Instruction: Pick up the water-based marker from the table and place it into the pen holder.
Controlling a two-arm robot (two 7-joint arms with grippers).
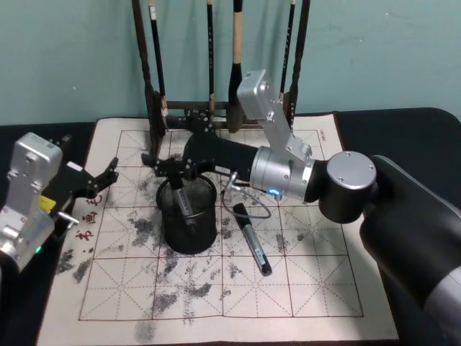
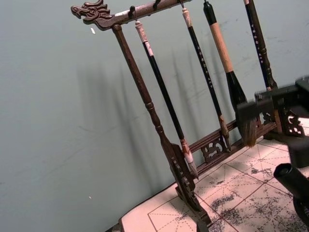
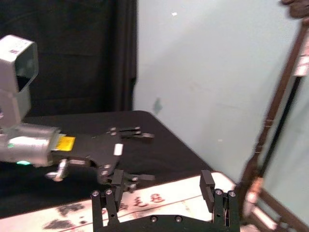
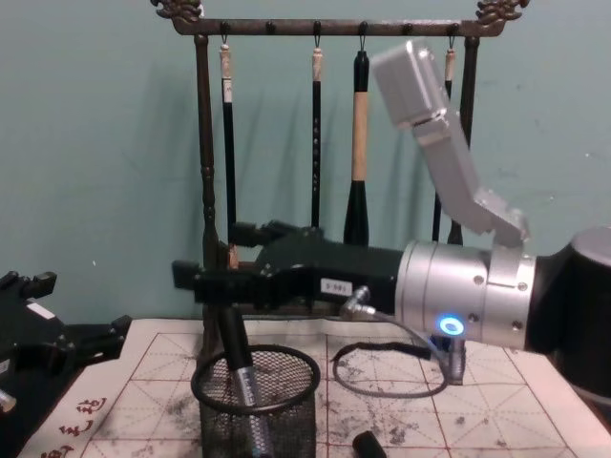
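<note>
A short black wire-mesh pen holder (image 1: 190, 220) (image 4: 260, 401) stands on the white grid mat of the table (image 1: 302, 288). One dark marker (image 1: 180, 200) (image 4: 239, 363) leans inside it, top end up. My right gripper (image 1: 162, 167) (image 4: 196, 280) (image 3: 161, 198) hovers just over the holder's rim above that marker, fingers wide apart and open. A second black marker (image 1: 253, 243) (image 4: 368, 445) lies flat on the mat right of the holder. My left gripper (image 1: 97, 184) (image 3: 137, 157) sits at the mat's left edge, open and holding nothing.
A tall dark wooden brush rack (image 1: 216, 119) (image 2: 159, 130) (image 4: 205, 191) with several hanging brushes stands behind the holder against the teal wall. A grey cable loop (image 1: 248, 205) hangs off my right wrist over the mat. Bare mat lies toward the front edge.
</note>
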